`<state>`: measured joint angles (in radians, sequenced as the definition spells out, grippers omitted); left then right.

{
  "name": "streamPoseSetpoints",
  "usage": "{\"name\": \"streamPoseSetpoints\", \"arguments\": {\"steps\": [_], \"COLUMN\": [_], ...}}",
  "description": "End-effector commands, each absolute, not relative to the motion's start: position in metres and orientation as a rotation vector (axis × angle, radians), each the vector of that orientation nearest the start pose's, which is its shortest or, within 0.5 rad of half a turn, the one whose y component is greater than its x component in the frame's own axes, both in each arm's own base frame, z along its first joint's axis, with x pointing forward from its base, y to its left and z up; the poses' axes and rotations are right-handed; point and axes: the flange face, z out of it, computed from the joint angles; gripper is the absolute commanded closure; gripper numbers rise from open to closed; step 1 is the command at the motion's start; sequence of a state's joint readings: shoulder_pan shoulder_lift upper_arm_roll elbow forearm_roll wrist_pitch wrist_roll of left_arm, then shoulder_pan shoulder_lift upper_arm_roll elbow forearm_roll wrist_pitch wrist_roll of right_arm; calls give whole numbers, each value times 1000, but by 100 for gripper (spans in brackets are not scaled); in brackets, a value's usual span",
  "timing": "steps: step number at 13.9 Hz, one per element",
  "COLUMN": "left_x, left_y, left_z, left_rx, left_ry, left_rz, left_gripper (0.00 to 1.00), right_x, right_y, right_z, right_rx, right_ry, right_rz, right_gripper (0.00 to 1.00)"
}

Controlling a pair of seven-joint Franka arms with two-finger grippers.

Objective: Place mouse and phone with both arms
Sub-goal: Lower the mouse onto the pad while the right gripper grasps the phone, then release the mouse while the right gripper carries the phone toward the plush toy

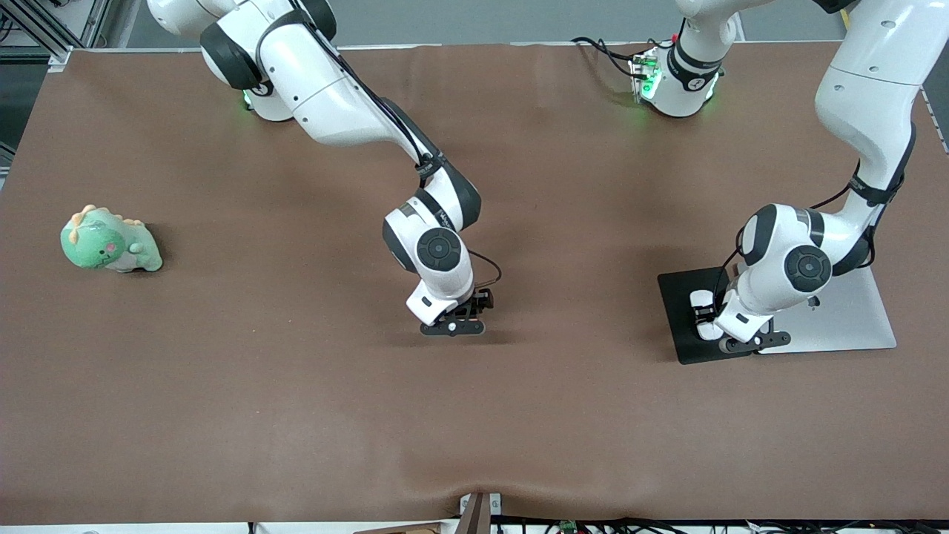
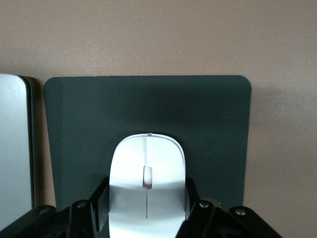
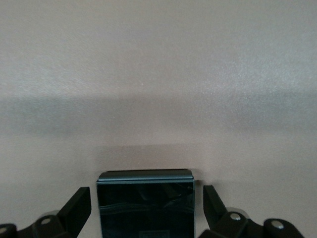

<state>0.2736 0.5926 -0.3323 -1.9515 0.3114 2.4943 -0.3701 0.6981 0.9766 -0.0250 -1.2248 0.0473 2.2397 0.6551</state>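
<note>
The white mouse (image 2: 147, 198) sits between the fingers of my left gripper (image 2: 146, 186), which is shut on its sides. It is down at the dark grey pad (image 2: 213, 129); I cannot tell whether it touches. In the front view the left gripper (image 1: 715, 317) is over that pad (image 1: 676, 311), with bits of the mouse (image 1: 700, 299) showing. My right gripper (image 3: 146, 192) is low over the middle of the table and open. The black phone (image 3: 146, 210) lies flat between its fingers (image 3: 79, 201) with a gap on each side. In the front view the right gripper (image 1: 460, 317) hides the phone.
A silver slab (image 1: 852, 315) lies right beside the pad, toward the left arm's end of the table; its edge (image 2: 12, 148) shows in the left wrist view. A green plush dinosaur (image 1: 110, 241) sits toward the right arm's end. Brown cloth covers the table.
</note>
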Motion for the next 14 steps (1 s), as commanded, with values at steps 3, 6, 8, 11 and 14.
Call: {"name": "streamPoseSetpoints", "arguments": {"steps": [3, 6, 8, 11, 14], "left_x": [614, 613, 613, 614, 616], "left_y": [-35, -35, -36, -36, -40], "left_z": [187, 182, 182, 182, 192], "left_rx": [-3118, -3119, -3121, -3121, -3119], "left_ry": [-142, -138, -138, -141, -132], "left_rz": [-44, -33, -35, -37, -56], "left_gripper": [38, 35, 30, 4, 0], "right_x": [586, 586, 597, 626, 647], "right_y": [486, 489, 481, 433, 385], "right_z": [173, 176, 199, 244, 294], "right_rx": [-3120, -3103, -3086, -3058, -3061], "right_ry": [74, 127, 157, 264, 371], "right_rz": [-63, -88, -110, -135, -79], "right_gripper": [0, 100, 100, 100, 100]}}
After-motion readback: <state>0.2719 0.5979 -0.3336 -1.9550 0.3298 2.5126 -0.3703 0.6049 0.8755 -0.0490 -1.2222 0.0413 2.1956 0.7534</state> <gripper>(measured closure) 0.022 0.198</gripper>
